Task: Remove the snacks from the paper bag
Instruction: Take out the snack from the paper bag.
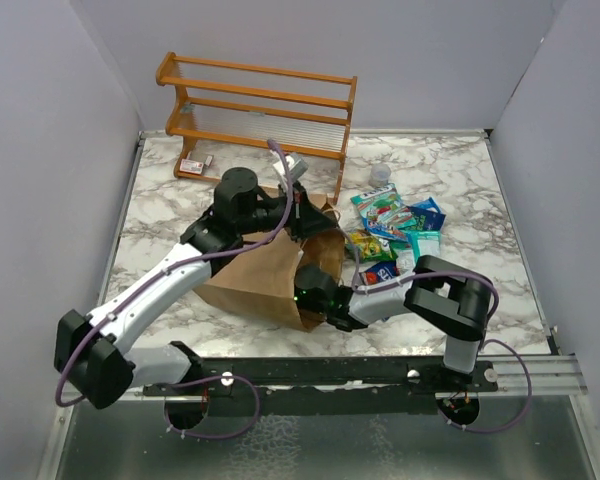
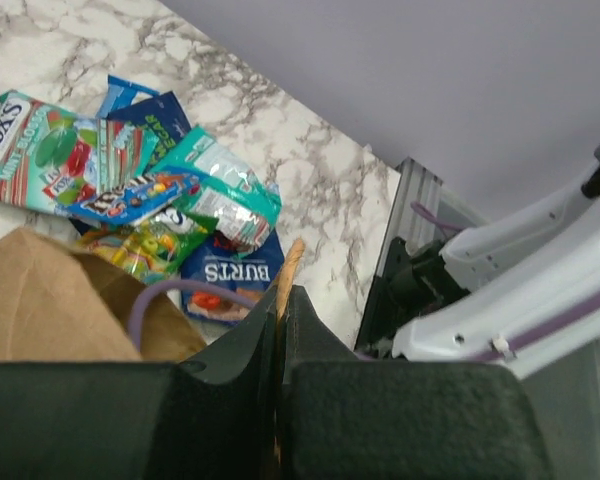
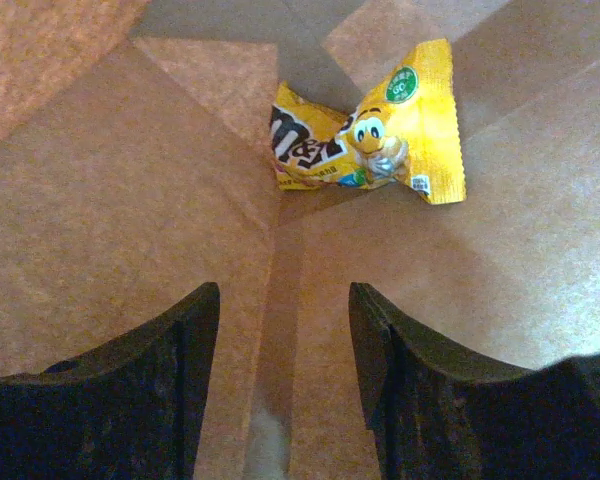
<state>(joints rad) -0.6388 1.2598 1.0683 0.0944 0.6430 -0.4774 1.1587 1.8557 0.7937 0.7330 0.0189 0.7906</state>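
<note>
The brown paper bag (image 1: pixel 250 275) lies on its side in the middle of the table. My left gripper (image 1: pixel 300 212) is shut on the bag's upper rim; in the left wrist view a thin brown paper edge (image 2: pixel 292 262) sticks out between the closed fingers. My right gripper (image 3: pixel 283 300) is open and empty inside the bag. A yellow M&M's packet (image 3: pixel 375 130) lies ahead of it at the bag's bottom. Several snacks (image 1: pixel 395 230) lie piled on the table right of the bag: a teal Fox's packet (image 2: pixel 40 150), a blue M&M's packet (image 2: pixel 130 197) and a dark blue Burts pouch (image 2: pixel 230 275).
A wooden rack (image 1: pixel 260 105) stands at the back. A small red-and-white packet (image 1: pixel 193 163) lies by its left foot and a clear cup (image 1: pixel 380 176) to its right. The right arm (image 2: pixel 540 280) borders the snack pile.
</note>
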